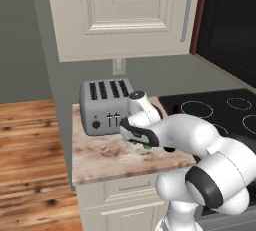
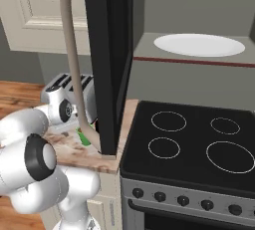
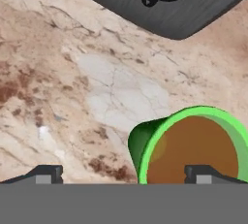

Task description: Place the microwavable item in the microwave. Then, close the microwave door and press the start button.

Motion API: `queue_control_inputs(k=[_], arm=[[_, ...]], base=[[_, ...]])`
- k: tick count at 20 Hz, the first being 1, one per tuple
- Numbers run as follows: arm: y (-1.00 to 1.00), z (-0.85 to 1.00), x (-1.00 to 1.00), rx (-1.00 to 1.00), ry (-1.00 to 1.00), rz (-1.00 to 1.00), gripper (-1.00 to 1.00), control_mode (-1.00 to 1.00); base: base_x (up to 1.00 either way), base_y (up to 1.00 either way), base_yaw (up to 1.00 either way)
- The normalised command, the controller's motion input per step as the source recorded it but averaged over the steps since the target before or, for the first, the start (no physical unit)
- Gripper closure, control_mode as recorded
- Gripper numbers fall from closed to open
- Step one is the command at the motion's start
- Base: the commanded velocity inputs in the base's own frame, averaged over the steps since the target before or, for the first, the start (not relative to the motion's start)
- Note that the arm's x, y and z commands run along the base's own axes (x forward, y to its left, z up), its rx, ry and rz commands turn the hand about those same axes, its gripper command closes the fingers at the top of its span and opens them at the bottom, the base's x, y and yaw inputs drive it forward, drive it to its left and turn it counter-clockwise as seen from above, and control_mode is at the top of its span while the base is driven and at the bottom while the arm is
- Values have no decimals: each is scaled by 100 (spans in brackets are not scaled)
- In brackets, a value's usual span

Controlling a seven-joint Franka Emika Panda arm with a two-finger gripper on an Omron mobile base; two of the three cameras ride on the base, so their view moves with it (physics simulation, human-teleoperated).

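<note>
Pincer (image 3: 121, 174) released, jaws wide; green cup (image 3: 193, 145) of brown contents just beyond its right tip, toaster (image 3: 160, 0) farther ahead.

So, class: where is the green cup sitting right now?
The green cup stands on the marble counter in front of the silver toaster, left of the stove, under the open gripper.
</note>
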Motion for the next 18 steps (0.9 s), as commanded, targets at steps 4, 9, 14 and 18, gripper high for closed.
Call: queue_control_inputs(k=[4, 9, 14, 18], arm=[[0, -26, 25, 0, 4, 1, -100, -100], [0, -24, 18, 0, 4, 1, -100, -100], [-2, -27, 2, 0, 5, 3, -100, -100], [-11, -44, -36, 0, 1, 5, 100, -100]], base=[[0, 0, 0], [0, 0, 0], [0, 0, 0], [0, 0, 0]])
